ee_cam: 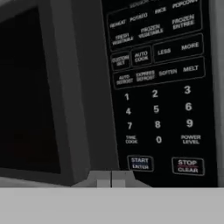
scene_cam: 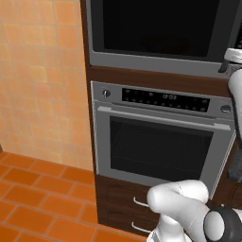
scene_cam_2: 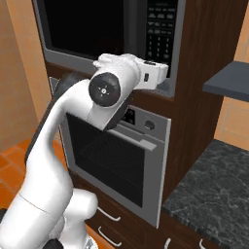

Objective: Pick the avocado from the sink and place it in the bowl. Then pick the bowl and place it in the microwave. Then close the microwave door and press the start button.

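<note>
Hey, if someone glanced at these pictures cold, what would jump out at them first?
Probably the black microwave keypad with its white numbers, close ahead of the shut gripper, with the START button just above the fingertips. Next, the big white arm reaching up to the black built-in microwave, over the steel oven with glass window.

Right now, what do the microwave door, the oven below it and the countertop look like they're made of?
Microwave door: seemingly glossy black glass in a matte grey frame. Oven: likely brushed steel, given its silvery sheen, with a dark glass window. Countertop: looks like polished dark stone, mottled grey.

One microwave [scene_cam: 160, 28], one oven [scene_cam: 160, 142], two drawer handles [scene_cam: 140, 203] under the oven.
</note>
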